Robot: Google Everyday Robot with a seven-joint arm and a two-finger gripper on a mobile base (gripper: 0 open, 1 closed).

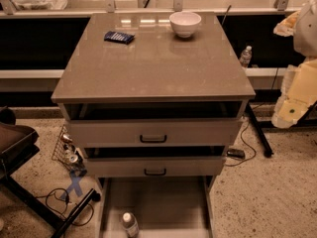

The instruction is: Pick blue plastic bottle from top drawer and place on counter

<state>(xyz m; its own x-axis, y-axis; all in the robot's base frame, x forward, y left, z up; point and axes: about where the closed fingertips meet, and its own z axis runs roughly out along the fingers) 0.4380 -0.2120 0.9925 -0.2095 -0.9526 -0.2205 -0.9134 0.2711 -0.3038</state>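
At right frame edge, beside counter [153, 63], gripper [290, 108] hangs high. Grip state: cannot tell; bottle not in it. Blue plastic bottle [130, 224] upright in bottom drawer [163, 202], near left wall, well apart from gripper.

Risks:
- light bottle tips or skids on bare floor if nudged
- left wall crowds approach
- second small bottle [245, 56] behind counter mistaken for target
- white bowl [185, 23] bumped on placing

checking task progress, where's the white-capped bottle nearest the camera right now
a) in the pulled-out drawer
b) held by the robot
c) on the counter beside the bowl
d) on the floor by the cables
a: the blue plastic bottle is inside the open bottom drawer, not on the counter; the gripper is out of view, and only the arm shows at the right edge.
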